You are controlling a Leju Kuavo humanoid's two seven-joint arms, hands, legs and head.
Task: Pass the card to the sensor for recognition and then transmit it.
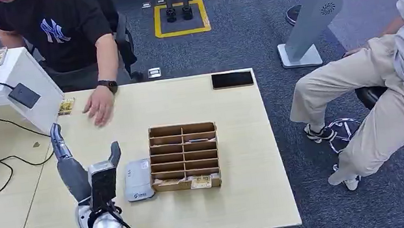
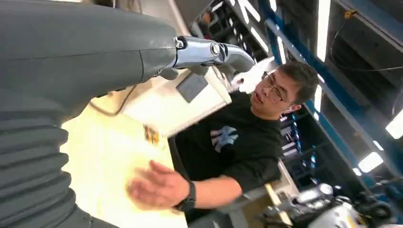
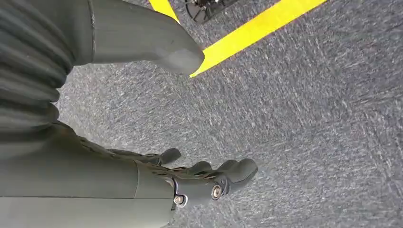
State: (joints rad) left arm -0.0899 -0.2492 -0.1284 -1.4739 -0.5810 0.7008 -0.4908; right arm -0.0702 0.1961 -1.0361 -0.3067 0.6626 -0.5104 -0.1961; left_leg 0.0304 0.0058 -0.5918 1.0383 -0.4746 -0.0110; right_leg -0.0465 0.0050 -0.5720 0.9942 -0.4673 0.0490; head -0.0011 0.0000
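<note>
We see the left hand (image 1: 88, 174) raised over the near left part of the table (image 1: 252, 160), fingers apart and holding nothing; one finger points up toward the white sensor box (image 1: 22, 92), whose dark reader pad (image 1: 24, 95) faces the table. The left wrist view confirms that no card lies in this hand (image 2: 209, 52): its extended finger reaches toward the pad (image 2: 191, 86). The right hand (image 3: 199, 178) hangs at the robot's side over grey carpet, fingers held open with nothing between them.

Just beside the left hand lies a small white device (image 1: 138, 180), touching or nearly touching the cardboard card organizer (image 1: 184, 157). Cards rest in the organizer's nearest row (image 1: 201, 181), and a further card (image 1: 67, 106) lies on the table at the foot of the sensor box. A person's hand (image 1: 98, 105) is moving over the table just beside that card.

We judge the task to be at a point between cards or near its beginning: neither robot hand carries a card, so picking one up, presenting it to the reader pad and handing it on all remain to be done. Whether the card by the sensor box has been scanned we cannot tell.
</note>
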